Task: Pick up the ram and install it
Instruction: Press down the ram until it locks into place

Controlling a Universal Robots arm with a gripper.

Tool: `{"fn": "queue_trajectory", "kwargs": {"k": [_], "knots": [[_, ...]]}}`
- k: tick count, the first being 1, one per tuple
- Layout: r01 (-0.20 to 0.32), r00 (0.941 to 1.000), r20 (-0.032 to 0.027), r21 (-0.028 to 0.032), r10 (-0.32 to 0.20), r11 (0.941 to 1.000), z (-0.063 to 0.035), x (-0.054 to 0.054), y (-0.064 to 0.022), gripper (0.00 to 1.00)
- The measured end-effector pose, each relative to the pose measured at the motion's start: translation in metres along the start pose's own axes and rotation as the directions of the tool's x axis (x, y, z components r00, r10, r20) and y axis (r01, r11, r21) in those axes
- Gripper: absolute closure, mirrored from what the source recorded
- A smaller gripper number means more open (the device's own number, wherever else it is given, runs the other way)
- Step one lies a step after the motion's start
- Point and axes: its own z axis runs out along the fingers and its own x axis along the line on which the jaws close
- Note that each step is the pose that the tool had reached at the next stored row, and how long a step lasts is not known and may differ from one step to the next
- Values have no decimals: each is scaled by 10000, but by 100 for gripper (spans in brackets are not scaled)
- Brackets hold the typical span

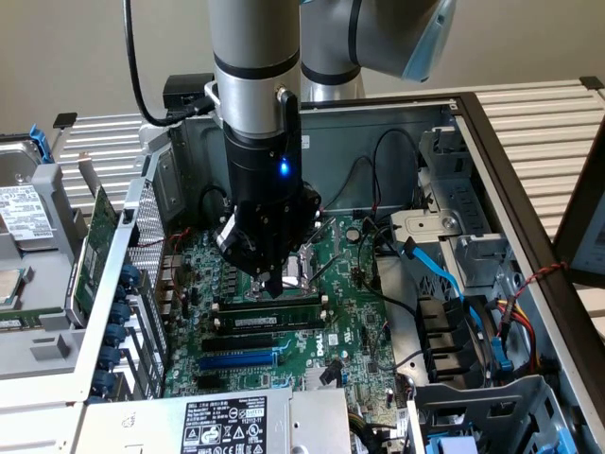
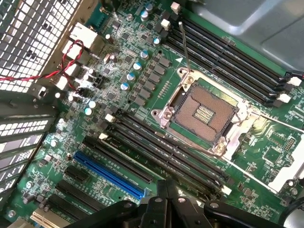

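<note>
We see the ram (image 1: 267, 305) seated in a black slot on the motherboard (image 1: 354, 331) at the frame's centre. Directly above it, the gripper (image 1: 272, 284) has its fingers pressed together, clear of the ram's top edge.

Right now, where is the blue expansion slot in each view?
Exterior view: the blue slot lies on the motherboard, on the near side of the black memory slots.
Wrist view: it runs alongside those slots, on the side away from the CPU socket.
Shared landmark: the black memory slots.
</note>
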Motion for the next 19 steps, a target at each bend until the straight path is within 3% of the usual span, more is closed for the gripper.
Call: {"fn": "queue_trajectory", "kwargs": {"k": [9, 14, 19], "knots": [[-1145, 9934, -28, -4, 1145, 9934, 4, 0, 0, 89], [-1764, 9843, -44, 0, 1764, 9843, 7, 0, 0, 89], [-2365, 9716, -58, 10, 2365, 9716, 10, 0, 0, 89]]}}
